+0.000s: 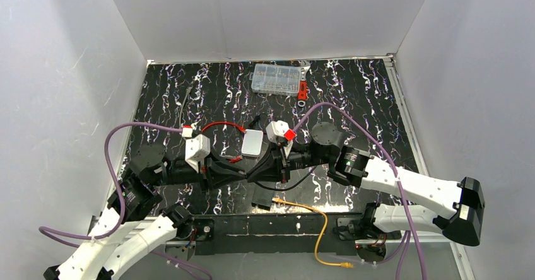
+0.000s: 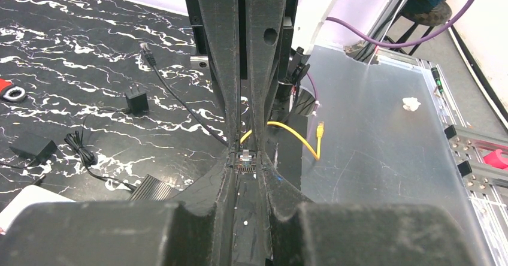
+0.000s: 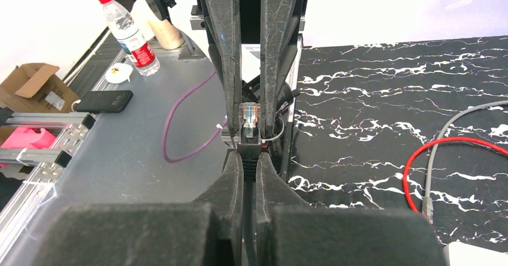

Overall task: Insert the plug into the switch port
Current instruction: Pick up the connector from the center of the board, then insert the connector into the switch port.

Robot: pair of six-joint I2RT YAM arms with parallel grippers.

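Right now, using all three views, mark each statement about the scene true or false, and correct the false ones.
1. The left pincer and right pincer meet tip to tip at the plug. True.
2. The right pincer is wide open. False: it is shut on the plug.
3. A red wire lies on the marbled table. True.
4. The clear organiser box sits beside the arm bases. False: it lies at the far edge of the table.
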